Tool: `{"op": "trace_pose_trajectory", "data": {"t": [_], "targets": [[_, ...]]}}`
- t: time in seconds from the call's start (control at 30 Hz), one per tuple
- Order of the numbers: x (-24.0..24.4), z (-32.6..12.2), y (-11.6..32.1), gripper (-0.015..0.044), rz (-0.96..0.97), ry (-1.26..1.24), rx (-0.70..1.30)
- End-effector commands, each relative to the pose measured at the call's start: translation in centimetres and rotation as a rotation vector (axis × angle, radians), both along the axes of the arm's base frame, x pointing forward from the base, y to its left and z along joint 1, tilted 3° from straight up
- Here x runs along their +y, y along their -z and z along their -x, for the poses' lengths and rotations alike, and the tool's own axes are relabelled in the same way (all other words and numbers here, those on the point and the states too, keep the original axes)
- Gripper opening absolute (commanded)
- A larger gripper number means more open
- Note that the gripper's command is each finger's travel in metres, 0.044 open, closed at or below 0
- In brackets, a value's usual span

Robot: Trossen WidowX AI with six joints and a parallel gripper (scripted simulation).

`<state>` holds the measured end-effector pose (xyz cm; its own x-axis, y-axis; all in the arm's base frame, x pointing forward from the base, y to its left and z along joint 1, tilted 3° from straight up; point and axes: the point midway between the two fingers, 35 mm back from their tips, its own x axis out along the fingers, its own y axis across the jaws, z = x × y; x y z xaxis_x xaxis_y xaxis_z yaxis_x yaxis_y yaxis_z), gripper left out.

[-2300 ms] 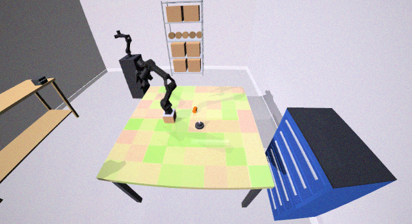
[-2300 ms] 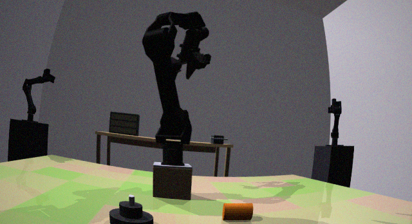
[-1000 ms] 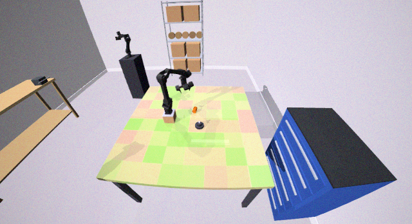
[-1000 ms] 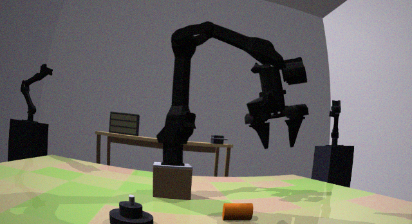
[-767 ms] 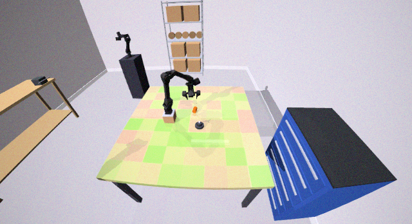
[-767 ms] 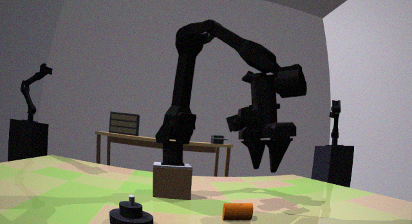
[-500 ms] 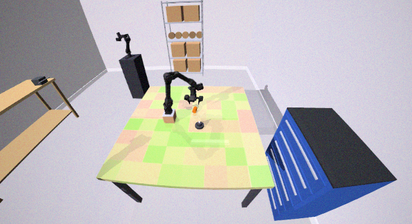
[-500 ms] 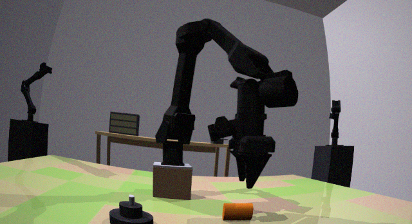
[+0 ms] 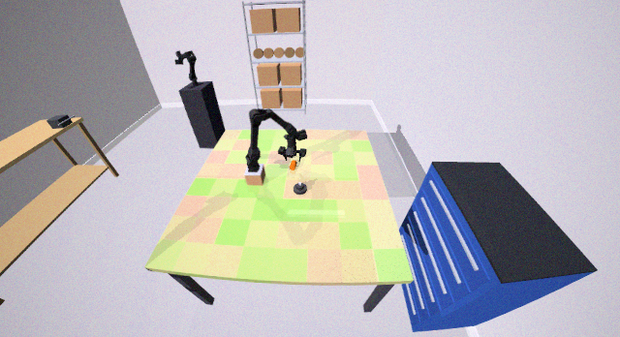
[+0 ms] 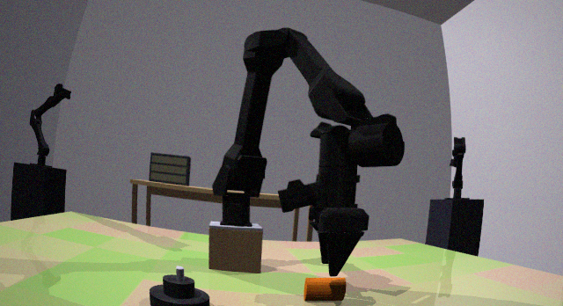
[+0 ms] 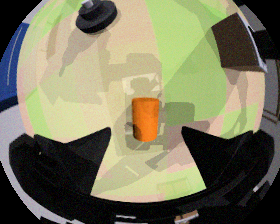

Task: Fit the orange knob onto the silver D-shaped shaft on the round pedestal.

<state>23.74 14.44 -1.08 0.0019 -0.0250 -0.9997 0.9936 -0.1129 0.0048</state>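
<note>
The orange knob [image 9: 293,166] [image 10: 325,289] [image 11: 145,120] lies on its side on the table. Its hole cannot be made out. The round black pedestal [image 9: 300,189] [image 10: 178,293] [image 11: 97,17] stands apart from it, with the silver shaft [image 10: 179,272] [image 11: 87,3] upright and bare on top. The shaft's flat side cannot be made out. My gripper [image 9: 293,160] [image 10: 330,269] [image 11: 147,131] is open and empty, pointing down just above the knob. In the wrist view the knob shows between the two fingertips, with its long axis running between them and neither finger touching it.
The arm's base block [image 9: 255,176] [image 10: 235,249] [image 11: 237,42] stands on the patchwork table [image 9: 271,264], to the left of the pedestal in the top view. A blue drawer cabinet [image 9: 484,260] stands beyond the table's right edge. A shelf rack and a wooden bench are farther off.
</note>
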Motion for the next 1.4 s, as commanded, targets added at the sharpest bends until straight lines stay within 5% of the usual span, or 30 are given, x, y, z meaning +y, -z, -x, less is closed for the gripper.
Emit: {"op": "trace_pose_trajectory", "data": {"t": [0.0, 0.83, 1.1, 1.37], "targets": [[-0.2, 0.0, 0.7, 0.044, 0.005, -0.003, 0.0], [-0.4, 0.0, 4.5, 0.044, 0.006, -0.003, 0.0], [-0.4, 0.0, 4.5, 0.024, 0.006, -0.003, 0.0], [-0.4, 0.0, 4.5, 0.024, 0.006, -0.003, 0.0]]}}
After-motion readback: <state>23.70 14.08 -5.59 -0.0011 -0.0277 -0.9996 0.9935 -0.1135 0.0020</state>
